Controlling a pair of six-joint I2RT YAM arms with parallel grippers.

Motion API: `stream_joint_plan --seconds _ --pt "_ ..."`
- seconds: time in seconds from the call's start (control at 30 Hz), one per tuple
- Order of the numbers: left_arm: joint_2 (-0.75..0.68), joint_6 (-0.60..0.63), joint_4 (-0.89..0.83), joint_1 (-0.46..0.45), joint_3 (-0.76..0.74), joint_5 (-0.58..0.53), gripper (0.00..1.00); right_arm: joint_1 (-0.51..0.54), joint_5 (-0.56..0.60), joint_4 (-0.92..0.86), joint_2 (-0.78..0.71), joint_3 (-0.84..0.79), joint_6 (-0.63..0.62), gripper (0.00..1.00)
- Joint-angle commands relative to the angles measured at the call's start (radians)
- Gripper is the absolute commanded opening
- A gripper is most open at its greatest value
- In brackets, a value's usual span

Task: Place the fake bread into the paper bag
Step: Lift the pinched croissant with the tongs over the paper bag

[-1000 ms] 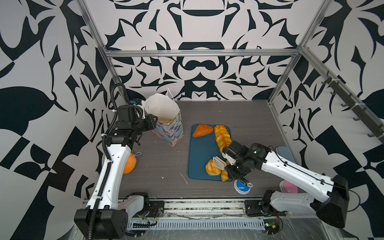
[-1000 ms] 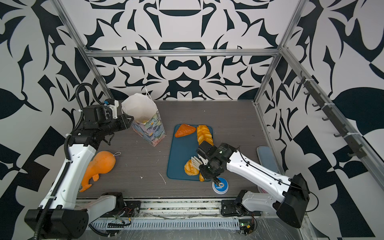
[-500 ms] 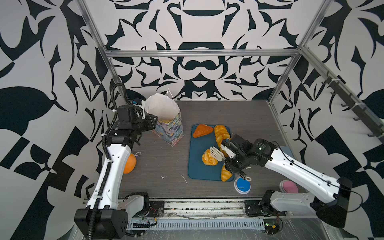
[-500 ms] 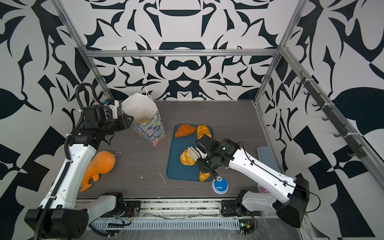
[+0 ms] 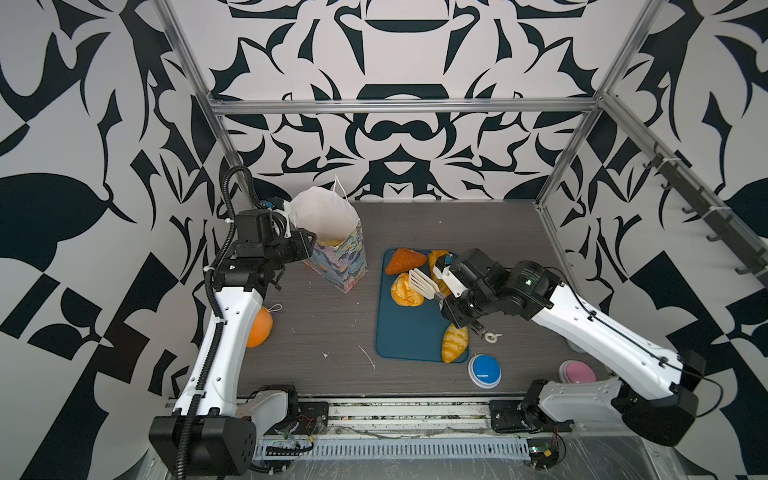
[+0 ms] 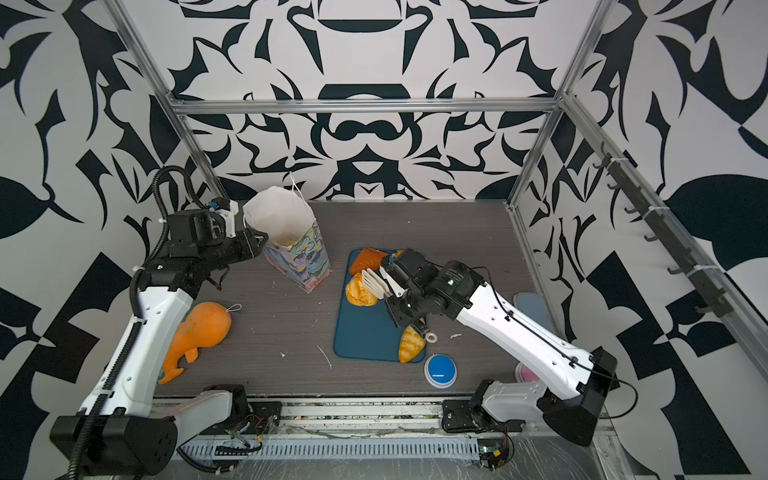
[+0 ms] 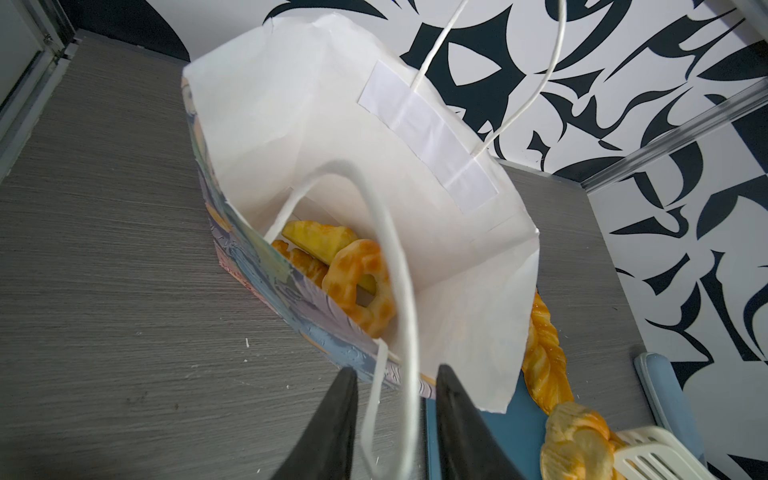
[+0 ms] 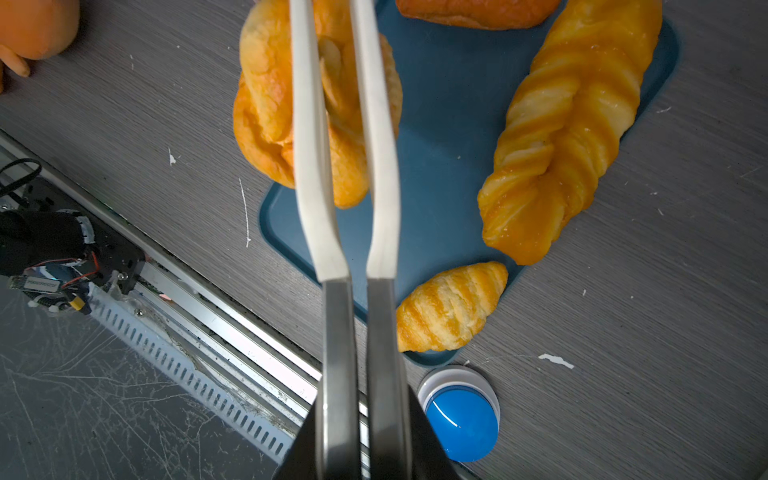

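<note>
Fake bread (image 6: 361, 291) shows in two places. Some is already inside the paper bag (image 5: 338, 259), which stands upright and open toward the far left corner of the table (image 5: 478, 226). The left wrist view looks down into it and finds a ring (image 7: 359, 286) beside a pale croissant (image 7: 316, 241). The rest is at the blue board (image 5: 409, 332), which lies near the middle of the table, a little toward the right edge. A dark orange triangle (image 5: 405, 261) sits at the board's far edge, a braided loaf (image 8: 569, 124) runs along its right side, and a small croissant (image 5: 455, 343) overhangs its near right corner. A round bun (image 5: 401, 293) hangs above the board, just near of the triangle, pinched between the white tips of the tongs (image 5: 420, 282). The right fingers (image 8: 428, 457) are clamped on the tongs' metal handles, squeezing them almost together. The left fingers (image 7: 345, 415) stand partly apart at the bag's left rim, with a white string handle (image 7: 399, 291) and the rim's corner between them (whether they actually press the paper I cannot tell). An orange gourd toy (image 6: 199, 328) lies near the left edge, and a blue button (image 5: 484, 370) sits by the front edge, just beside the board.
</note>
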Motion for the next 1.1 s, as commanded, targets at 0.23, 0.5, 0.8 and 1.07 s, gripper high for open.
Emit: stream_joint_plan --seconds 0.23,0.5,0.8,1.07 --pt "0.000 -0.005 -0.008 0.003 -0.003 0.000 0.32 -0.004 0.003 0.054 0.044 0.181 -0.050 0.27" --pt "-0.001 -0.004 -0.008 0.003 -0.004 0.004 0.28 -0.004 0.003 0.087 0.085 0.312 -0.078 0.27" --pt "-0.003 -0.003 -0.009 0.004 -0.004 0.003 0.25 -0.005 -0.038 0.144 0.156 0.445 -0.091 0.27" --pt "-0.003 -0.002 -0.009 0.003 -0.004 0.003 0.21 -0.005 -0.068 0.174 0.237 0.574 -0.112 0.28"
